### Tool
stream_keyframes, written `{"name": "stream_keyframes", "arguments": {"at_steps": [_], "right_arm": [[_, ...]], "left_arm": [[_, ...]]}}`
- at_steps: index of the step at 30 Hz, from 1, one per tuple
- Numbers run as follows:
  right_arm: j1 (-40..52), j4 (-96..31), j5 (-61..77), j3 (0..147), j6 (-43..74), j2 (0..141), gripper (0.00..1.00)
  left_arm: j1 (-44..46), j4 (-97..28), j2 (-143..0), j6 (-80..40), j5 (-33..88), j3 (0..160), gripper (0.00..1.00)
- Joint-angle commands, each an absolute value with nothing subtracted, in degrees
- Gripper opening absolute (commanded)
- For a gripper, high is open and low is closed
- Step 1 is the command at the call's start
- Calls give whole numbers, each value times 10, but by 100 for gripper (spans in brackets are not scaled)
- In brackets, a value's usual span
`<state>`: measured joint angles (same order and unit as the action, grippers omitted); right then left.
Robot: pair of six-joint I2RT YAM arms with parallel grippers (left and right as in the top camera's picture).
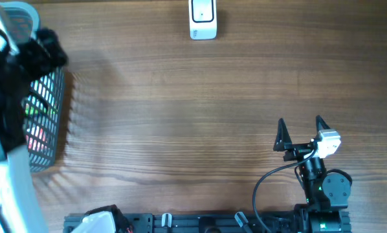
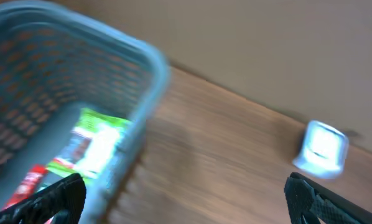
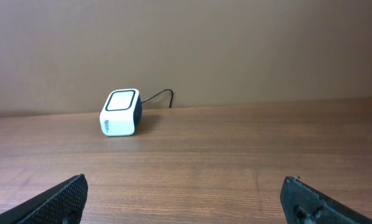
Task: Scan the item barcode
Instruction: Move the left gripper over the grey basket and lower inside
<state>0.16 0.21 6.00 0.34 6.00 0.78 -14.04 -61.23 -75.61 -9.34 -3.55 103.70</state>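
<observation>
From overhead, the left arm hangs over the mesh basket (image 1: 54,123), with green and red showing through its wall. The barcode scanner (image 1: 202,19) stands well apart from the basket. The right end effector (image 1: 301,128) is farther off, released and empty.

The left wrist view is blurred. The left end effector (image 2: 186,199) is spread wide, holding nothing, just beside the basket's rim. Inside lie a green-and-white packet (image 2: 99,143) and a red packet (image 2: 24,183). It should descend clear of the rim onto one packet and keep its barcode uncovered.

The right wrist view shows only the scanner, no basket.
</observation>
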Motion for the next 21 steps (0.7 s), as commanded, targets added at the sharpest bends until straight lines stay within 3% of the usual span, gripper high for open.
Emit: {"name": "stream_keyframes", "arguments": {"at_steps": [1, 10, 21], "right_arm": [[-1, 4, 64, 3, 60, 3, 100], [-1, 4, 64, 3, 60, 3, 100], [-1, 4, 64, 3, 60, 3, 100]], "left_arm": [[-215, -570, -791, -98, -58, 1046, 100], [-355, -518, -859, -77, -58, 1044, 100], [-413, -516, -1008, 3, -24, 1031, 100]]}}
